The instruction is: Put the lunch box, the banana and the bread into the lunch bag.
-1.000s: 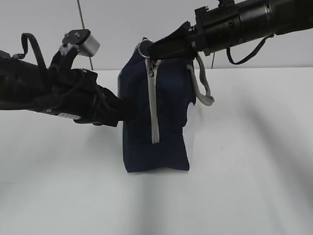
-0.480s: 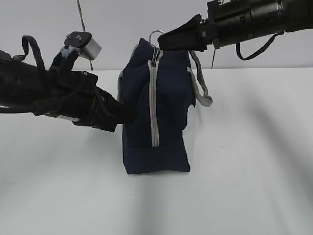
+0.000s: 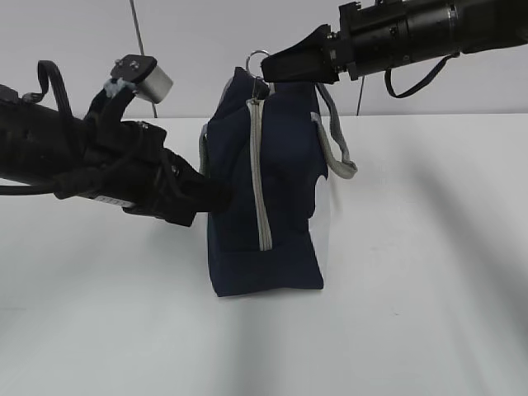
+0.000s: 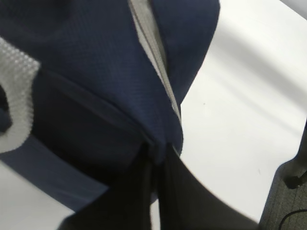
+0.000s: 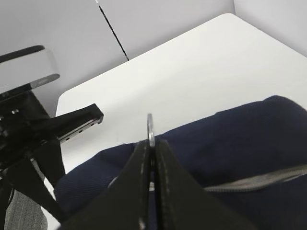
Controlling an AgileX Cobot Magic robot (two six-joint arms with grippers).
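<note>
Right gripper (image 3: 266, 70) lifted ring pull (image 3: 258, 58) slightly higher

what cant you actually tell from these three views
- Inside of the tall navy-blue fabric lunch bag: hidden in every view by its own cloth; the grey zipper looks shut.
- Lunch box, banana, bread: in no view.
- Left gripper: exterior view shows its tips in front of the bag; wrist view shows them pinching fabric.
- Metal ring pull: lower part hidden between the right gripper fingers.
</note>
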